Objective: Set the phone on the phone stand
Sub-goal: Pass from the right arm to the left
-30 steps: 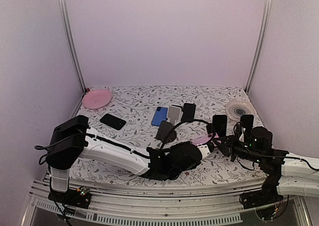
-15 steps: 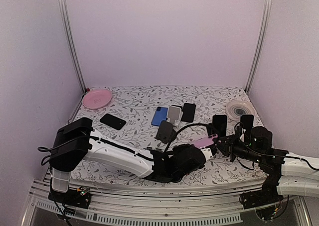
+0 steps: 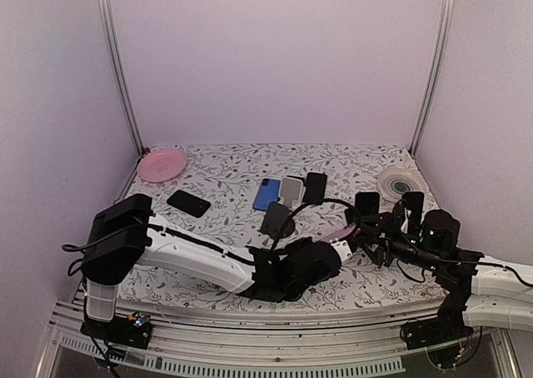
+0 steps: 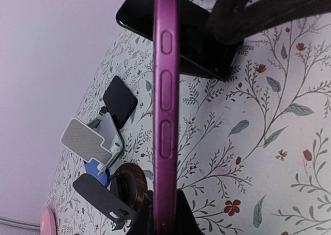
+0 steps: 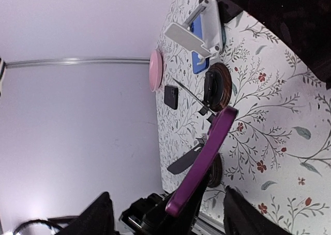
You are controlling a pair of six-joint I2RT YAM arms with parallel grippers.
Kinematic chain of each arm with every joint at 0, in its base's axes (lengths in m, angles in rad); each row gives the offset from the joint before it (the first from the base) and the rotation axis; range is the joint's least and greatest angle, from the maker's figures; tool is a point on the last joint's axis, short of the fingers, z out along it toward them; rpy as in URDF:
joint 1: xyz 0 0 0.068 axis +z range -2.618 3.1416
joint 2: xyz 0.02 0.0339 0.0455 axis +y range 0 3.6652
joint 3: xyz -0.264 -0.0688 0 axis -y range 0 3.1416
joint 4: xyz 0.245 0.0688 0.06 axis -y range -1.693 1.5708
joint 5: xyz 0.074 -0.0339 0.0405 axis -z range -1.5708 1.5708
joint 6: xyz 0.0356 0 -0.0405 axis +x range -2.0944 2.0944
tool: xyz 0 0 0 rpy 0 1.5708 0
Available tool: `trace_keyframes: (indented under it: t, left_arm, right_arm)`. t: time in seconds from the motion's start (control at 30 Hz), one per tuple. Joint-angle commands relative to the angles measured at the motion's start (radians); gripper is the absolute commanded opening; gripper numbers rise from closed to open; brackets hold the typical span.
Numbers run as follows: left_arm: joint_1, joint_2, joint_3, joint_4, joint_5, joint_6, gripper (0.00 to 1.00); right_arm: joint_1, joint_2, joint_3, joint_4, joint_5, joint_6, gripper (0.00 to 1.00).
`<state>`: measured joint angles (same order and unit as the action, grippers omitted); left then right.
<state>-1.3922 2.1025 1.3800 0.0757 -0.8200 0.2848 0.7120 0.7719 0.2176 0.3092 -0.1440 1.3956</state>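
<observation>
A purple phone hangs edge-on above the table, near the right front. My left gripper is shut on its lower end; in the left wrist view the fingers press both faces of the phone. My right gripper stands open just right of it. In the right wrist view its wide-apart fingers flank the phone without touching. An empty black phone stand sits behind the left gripper, and a white phone stand stands farther back.
A blue phone and a black phone lie by the white stand. Two dark stands rise close behind the right gripper. A black phone lies flat at left, a pink plate back left, a round white plate back right.
The left gripper has shut on the purple phone. The right gripper, shut on it before, has opened and let go.
</observation>
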Motion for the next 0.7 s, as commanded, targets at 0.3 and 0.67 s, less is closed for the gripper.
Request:
trace_keyframes:
  t: [0.3, 0.67]
  left_arm:
    - [0.094, -0.23, -0.101, 0.0, 0.321, -0.312, 0.0]
    - [0.177, -0.385, -0.251, 0.128, 0.712, -0.492, 0.0]
  right_arm:
    - [0.009, -0.03, 0.133, -0.103, 0.053, -0.326, 0.99]
    - [0.182, 0.023, 0.242, -0.174, 0.263, -0.484, 0.99]
